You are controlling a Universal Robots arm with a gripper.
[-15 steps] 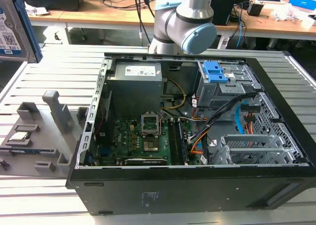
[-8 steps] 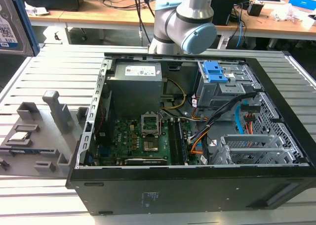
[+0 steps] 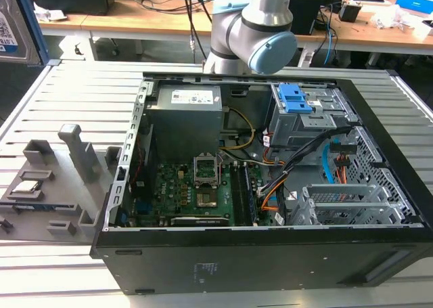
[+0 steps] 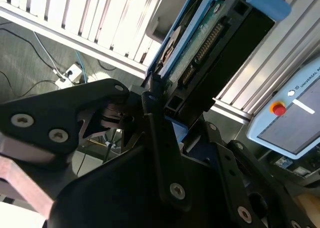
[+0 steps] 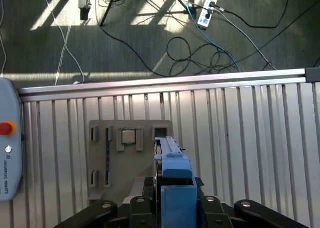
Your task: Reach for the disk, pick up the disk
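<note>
We see the gripper [image 4: 172, 105] pinching one end of the disk [image 4: 210, 42], held edge-on in the air above the grey fixture [image 5: 105, 143], and we judge that so short a hold could let it twist or slip free if jolted.

The disk [image 4: 212, 40], in the gripper [image 4: 175, 107], hangs seemingly above the fixture [image 5: 130, 175] beside the computer case [image 3: 270, 260].
</note>
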